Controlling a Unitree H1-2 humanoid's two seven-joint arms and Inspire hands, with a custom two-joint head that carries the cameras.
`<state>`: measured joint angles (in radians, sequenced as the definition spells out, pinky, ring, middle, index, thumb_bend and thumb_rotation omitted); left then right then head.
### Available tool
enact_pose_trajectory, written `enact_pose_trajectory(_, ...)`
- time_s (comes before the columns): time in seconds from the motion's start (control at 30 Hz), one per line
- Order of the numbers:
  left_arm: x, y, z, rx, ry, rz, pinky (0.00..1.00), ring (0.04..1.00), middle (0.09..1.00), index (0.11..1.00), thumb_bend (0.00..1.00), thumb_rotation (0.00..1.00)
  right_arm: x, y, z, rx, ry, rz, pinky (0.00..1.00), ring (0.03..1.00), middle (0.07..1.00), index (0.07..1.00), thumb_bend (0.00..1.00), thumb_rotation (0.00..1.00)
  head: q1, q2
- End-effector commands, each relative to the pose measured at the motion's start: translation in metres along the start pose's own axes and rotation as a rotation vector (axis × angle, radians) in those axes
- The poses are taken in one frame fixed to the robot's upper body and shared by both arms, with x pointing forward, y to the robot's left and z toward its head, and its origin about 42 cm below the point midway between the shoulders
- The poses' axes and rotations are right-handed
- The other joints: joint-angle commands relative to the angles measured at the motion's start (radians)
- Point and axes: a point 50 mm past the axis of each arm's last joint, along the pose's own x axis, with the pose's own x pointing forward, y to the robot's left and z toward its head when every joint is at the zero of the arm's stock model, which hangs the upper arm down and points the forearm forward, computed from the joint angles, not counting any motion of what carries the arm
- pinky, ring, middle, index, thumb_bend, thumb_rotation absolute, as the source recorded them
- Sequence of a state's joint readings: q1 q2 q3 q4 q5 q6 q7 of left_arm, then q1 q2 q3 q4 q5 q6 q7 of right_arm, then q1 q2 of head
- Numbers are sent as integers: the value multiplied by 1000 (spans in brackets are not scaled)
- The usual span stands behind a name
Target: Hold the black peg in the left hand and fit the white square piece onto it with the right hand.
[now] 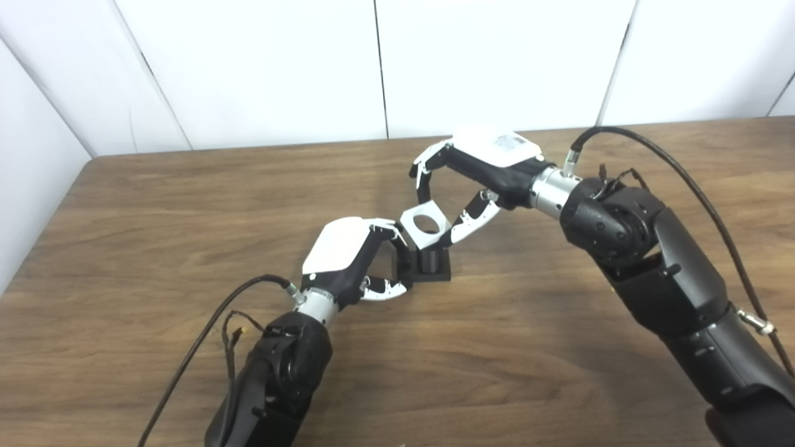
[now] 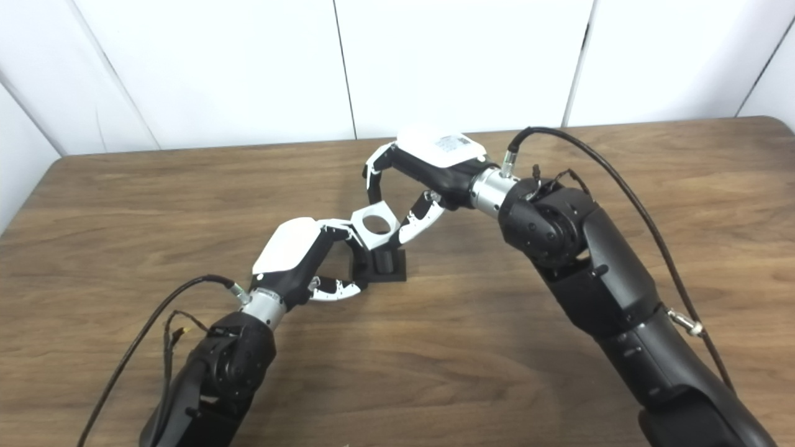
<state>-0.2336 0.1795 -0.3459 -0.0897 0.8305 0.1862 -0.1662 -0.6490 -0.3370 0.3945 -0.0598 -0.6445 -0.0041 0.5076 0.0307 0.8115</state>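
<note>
**Black peg gripped at its base, white square piece held above it**

Black peg [image 1: 427,259] stands upright on its square black base [image 1: 431,272], which rests on the wooden table [image 1: 186,205]. Our left hand [image 1: 348,257] is clamped on the left side of that base, fingers [image 1: 397,239] curled over the far edge and thumb [image 1: 385,289] at the near edge. Our right hand [image 1: 478,171] pinches the white square piece [image 1: 425,225] between fingers [image 1: 425,177] on its far corner and thumb [image 1: 469,220] on its right edge. We see the piece tilted, its round hole facing up and toward us, directly above the peg; whether it touches the peg's top we cannot tell. Nothing sits inside the hole. Behind the table stand white wall panels [image 1: 279,68]. A black cable [image 1: 683,180] arcs off the right wrist, and another cable [image 1: 205,335] trails from the left forearm.
</note>
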Motion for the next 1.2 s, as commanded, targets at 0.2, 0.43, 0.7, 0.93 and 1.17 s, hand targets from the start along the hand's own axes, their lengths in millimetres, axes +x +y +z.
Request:
enact_pose_trajectory(0.2, 2, 10, 5, 15, -18, 39, 851, 851, 812, 483, 525, 67, 4, -18, 4, -58, -43, -41, 796, 795, 756, 480, 521, 140, 3, 5)
enact_pose_trajectory(0.43, 2, 11, 7, 14, -18, 37, 849, 853, 814, 483, 525, 66, 3, -15, 1, -58, -29, -24, 795, 794, 756, 480, 521, 140, 6, 8)
enact_pose_trajectory(0.7, 2, 10, 10, 13, -17, 38, 846, 850, 814, 484, 525, 67, 2, -4, -6, -52, -14, -3, 785, 794, 753, 480, 521, 139, 22, 9)
enact_pose_trajectory(0.93, 2, 11, 10, 10, -21, 43, 852, 849, 813, 484, 525, 67, 3, 1, -11, -54, 10, 11, 792, 802, 755, 480, 522, 138, 22, 12)
enact_pose_trajectory(1.17, 3, 10, 13, 5, -24, 44, 852, 846, 813, 484, 525, 66, 5, 4, -15, -48, 26, 19, 813, 807, 760, 481, 522, 138, 25, 12)
